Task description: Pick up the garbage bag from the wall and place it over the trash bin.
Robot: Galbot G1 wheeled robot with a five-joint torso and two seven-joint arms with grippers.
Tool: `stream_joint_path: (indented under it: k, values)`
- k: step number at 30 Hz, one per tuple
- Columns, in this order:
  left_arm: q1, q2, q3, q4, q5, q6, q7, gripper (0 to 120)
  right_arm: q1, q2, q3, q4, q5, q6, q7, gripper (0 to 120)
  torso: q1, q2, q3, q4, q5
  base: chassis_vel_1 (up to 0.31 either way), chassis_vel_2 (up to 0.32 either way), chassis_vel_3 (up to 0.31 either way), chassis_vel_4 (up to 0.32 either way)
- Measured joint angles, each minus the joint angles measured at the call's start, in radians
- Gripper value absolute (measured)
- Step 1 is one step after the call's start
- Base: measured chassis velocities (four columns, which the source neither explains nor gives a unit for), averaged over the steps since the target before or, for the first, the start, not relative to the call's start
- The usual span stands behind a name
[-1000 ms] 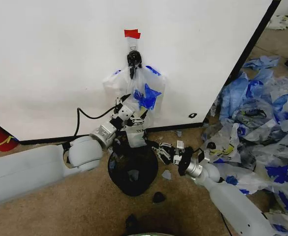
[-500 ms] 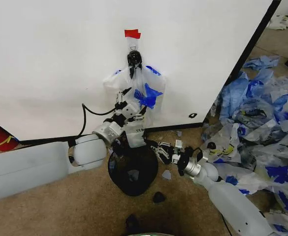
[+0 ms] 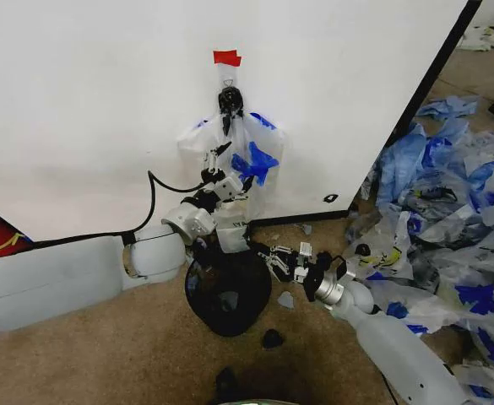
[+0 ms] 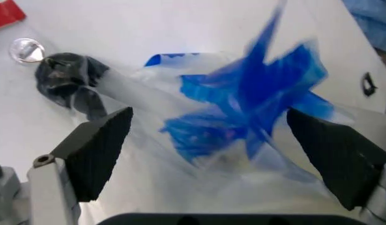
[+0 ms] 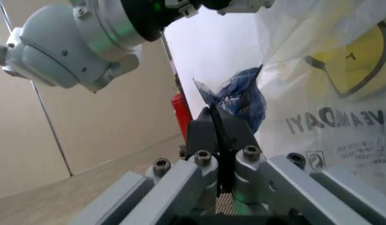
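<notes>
1. My left hand is raised to the thin, see-through whitish plastic garbage bag with blue handles and edges, which hangs against the white wall from a black knot under a strip of red tape. In the left wrist view the two dark pads stand wide apart, with the bag's crumpled blue patch between them and nothing yet pinched.

2. My right hand sits low, just beside the rim of the small round black trash bin on the brown carpet floor. In the right wrist view its fingers are pressed together, apparently on a thin edge of film, with the bag's yellow smiley face and black lettering close by; I cannot tell for certain what they pinch.

3. The bin stands directly below the hanging bag, whose lower end drapes down to about its rim.

4. Handling, as I judge it: the bag is near weightless, limp and slick. It will fold, cling and slide rather than hold any shape, and it could tear if pulled hard against the knot.

5. Where to take hold, in my judgement: the bunched blue part below the knot gives several layers to bite on, firmer than a single clear sheet. A full, firm closure there looks the safest grip.

6. A loose heap of blue-and-clear bags lies well apart on the floor to the right.
</notes>
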Motion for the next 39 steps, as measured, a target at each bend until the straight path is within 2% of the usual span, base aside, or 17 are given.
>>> stream_joint_path:
  k: [4, 17, 26, 29, 33, 34, 39]
  values:
    - [-0.010, 0.009, 0.032, -0.009, -0.013, 0.018, -0.001, 97, 0.002, 0.000, -0.005, 0.000, 0.000, 0.003, 0.009, 0, 0.000, 0.000, 0.000, 0.0003, 0.0000, 0.000, 0.000, 0.000, 0.000]
    - [-0.063, 0.018, 0.067, 0.021, 0.042, 0.068, 0.021, 94, -0.012, 0.009, -0.016, -0.001, -0.011, 0.020, 0.035, 0, 0.000, 0.000, 0.000, 0.0001, 0.0001, 0.000, 0.000, 0.000, 0.000]
    - [-0.104, 0.022, 0.110, 0.002, 0.007, 0.080, 0.007, 91, -0.020, 0.004, -0.010, 0.006, -0.012, 0.027, 0.051, 0, 0.000, 0.000, 0.000, 0.0001, 0.0001, 0.000, 0.000, 0.000, 0.000]
    - [-0.099, 0.025, 0.114, -0.005, -0.002, 0.078, 0.002, 84, -0.019, 0.003, -0.010, 0.007, -0.011, 0.028, 0.054, 0, 0.000, 0.000, 0.000, 0.0002, 0.0002, 0.000, 0.000, 0.000, 0.000]
    - [-0.096, 0.040, 0.123, -0.007, -0.018, 0.062, 0.001, 67, -0.019, 0.002, -0.010, 0.008, -0.011, 0.031, 0.062, 0, 0.000, 0.000, 0.000, 0.0001, 0.0002, 0.000, 0.000, 0.000, 0.000]
    - [-0.096, 0.040, 0.123, -0.007, -0.018, 0.062, 0.001, 67, -0.019, 0.002, -0.010, 0.008, -0.011, 0.031, 0.062, 0, 0.000, 0.000, 0.000, 0.0001, 0.0002, 0.000, 0.000, 0.000, 0.000]
    - [-0.085, 0.059, 0.131, -0.017, -0.023, 0.054, 0.001, 47, -0.022, 0.003, -0.011, 0.008, -0.014, 0.031, 0.062, 0, 0.000, 0.000, 0.000, 0.0002, 0.0001, 0.000, 0.000, 0.000, 0.000]
